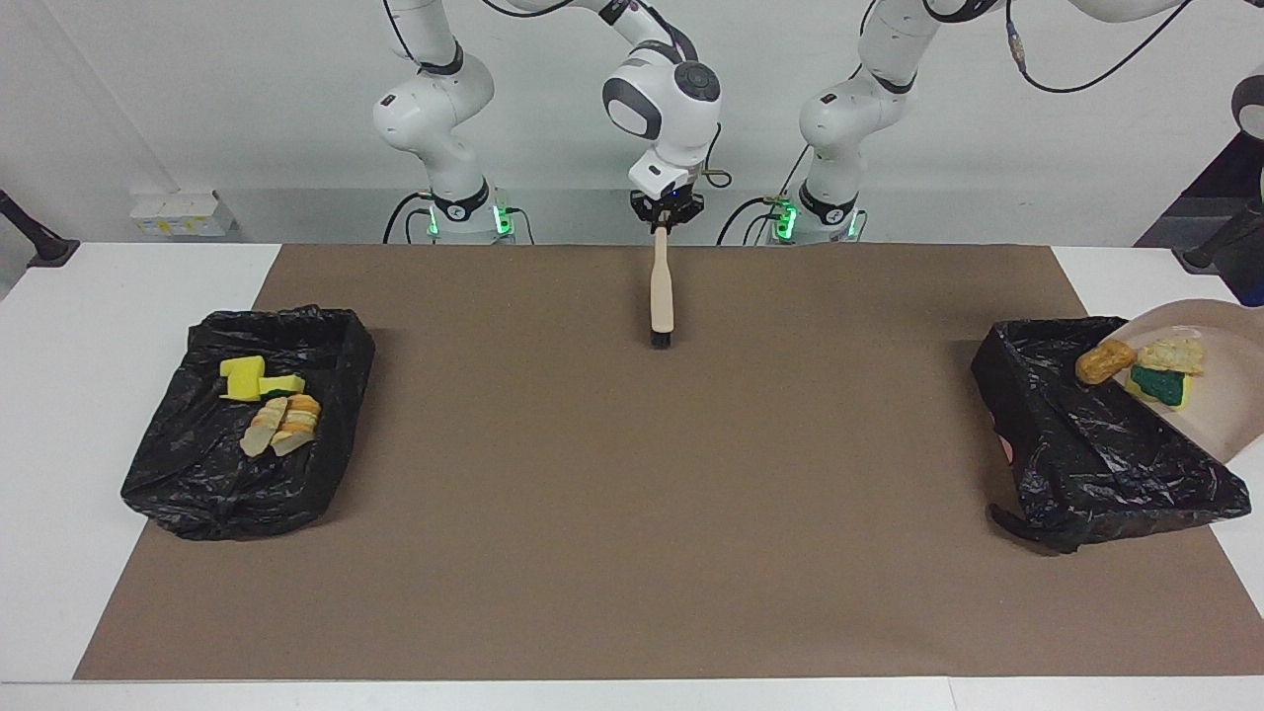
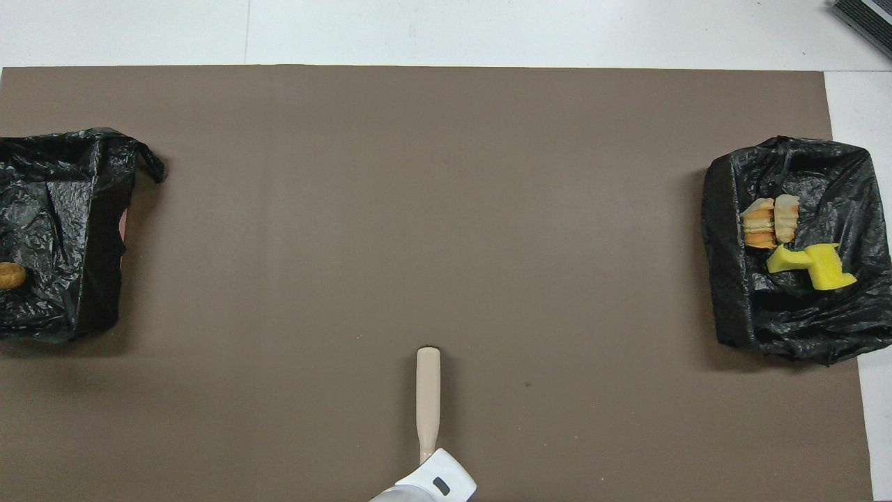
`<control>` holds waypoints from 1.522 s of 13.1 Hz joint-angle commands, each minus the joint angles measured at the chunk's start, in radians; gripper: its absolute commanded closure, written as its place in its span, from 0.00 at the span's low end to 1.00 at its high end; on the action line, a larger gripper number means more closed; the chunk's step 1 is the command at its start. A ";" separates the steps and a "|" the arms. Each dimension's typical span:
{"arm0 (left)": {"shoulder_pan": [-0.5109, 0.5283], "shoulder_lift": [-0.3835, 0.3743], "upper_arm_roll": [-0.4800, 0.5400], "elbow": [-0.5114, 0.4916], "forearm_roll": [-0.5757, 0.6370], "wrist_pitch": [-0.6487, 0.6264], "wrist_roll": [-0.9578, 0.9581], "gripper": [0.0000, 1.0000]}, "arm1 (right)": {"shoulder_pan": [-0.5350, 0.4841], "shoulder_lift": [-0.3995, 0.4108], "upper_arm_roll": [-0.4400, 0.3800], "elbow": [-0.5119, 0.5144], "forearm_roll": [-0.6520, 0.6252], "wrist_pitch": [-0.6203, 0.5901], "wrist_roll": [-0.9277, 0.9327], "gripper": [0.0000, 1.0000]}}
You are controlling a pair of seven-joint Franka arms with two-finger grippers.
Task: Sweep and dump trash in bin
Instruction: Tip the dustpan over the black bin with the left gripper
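Overhead: crinkled black bag (image 2: 794,307), spongy yellow scraps (image 2: 812,265), smooth beige brush (image 2: 427,397)

A: Free room? 
B: The brown mat (image 1: 632,513) is bare across the whole middle of the table (image 1: 99,326).
A: What stands in the way? 
B: One black bin (image 1: 247,425) at the right arm's end, a second black bin (image 1: 1086,444) at the left arm's end. A brush (image 1: 661,291) hangs over the mat's edge near the robots, from the right gripper (image 1: 664,219). A beige dustpan (image 1: 1220,385) with scraps (image 1: 1150,370) is tilted over the second bin's rim.
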 commanded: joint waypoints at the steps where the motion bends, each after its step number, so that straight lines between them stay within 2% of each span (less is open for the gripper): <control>1: -0.113 0.021 0.012 0.026 0.121 -0.010 -0.125 1.00 | -0.004 -0.043 0.001 -0.058 0.031 0.063 -0.040 1.00; 4: -0.210 0.021 0.012 0.028 0.346 -0.048 -0.187 1.00 | -0.004 -0.046 0.001 -0.071 0.031 0.080 -0.056 1.00; 6: -0.283 0.018 0.012 0.029 0.475 -0.158 -0.251 1.00 | -0.005 -0.046 0.001 -0.072 0.031 0.083 -0.059 0.97; 8: -0.326 0.018 0.012 0.029 0.521 -0.235 -0.280 1.00 | -0.005 -0.043 0.001 -0.072 0.031 0.082 -0.060 0.85; 9: -0.334 0.021 0.011 0.034 0.560 -0.255 -0.279 1.00 | -0.005 -0.040 0.001 -0.071 0.031 0.080 -0.062 0.76; 10: -0.348 0.014 0.009 0.037 0.572 -0.266 -0.271 1.00 | -0.005 -0.039 0.001 -0.071 0.031 0.077 -0.065 0.59; 11: -0.351 0.011 0.003 0.061 0.568 -0.281 -0.265 1.00 | -0.007 -0.039 0.001 -0.066 0.031 0.065 -0.080 0.50; 12: -0.353 0.008 -0.014 0.092 0.555 -0.315 -0.260 1.00 | -0.008 -0.034 -0.001 -0.063 0.031 0.068 -0.088 0.29; 13: -0.359 0.009 -0.044 0.113 0.526 -0.347 -0.262 1.00 | -0.013 -0.028 -0.001 -0.054 0.031 0.069 -0.076 0.28; 14: -0.359 0.005 -0.076 0.129 0.446 -0.359 -0.265 1.00 | -0.014 -0.026 -0.001 -0.054 0.031 0.072 -0.073 0.25; 15: -0.359 0.003 -0.083 0.135 0.355 -0.362 -0.269 1.00 | -0.019 -0.025 -0.001 -0.052 0.033 0.079 -0.071 0.15; 17: -0.357 -0.021 -0.080 0.144 0.154 -0.361 -0.297 1.00 | -0.065 -0.028 -0.005 -0.025 0.037 0.066 -0.068 0.03; 19: -0.359 -0.054 -0.083 0.141 -0.013 -0.359 -0.453 1.00 | -0.115 -0.039 -0.015 -0.003 0.020 0.077 -0.095 0.00; 20: -0.359 -0.066 -0.083 0.128 -0.094 -0.358 -0.557 1.00 | -0.181 -0.039 -0.018 0.033 0.017 0.073 -0.115 0.00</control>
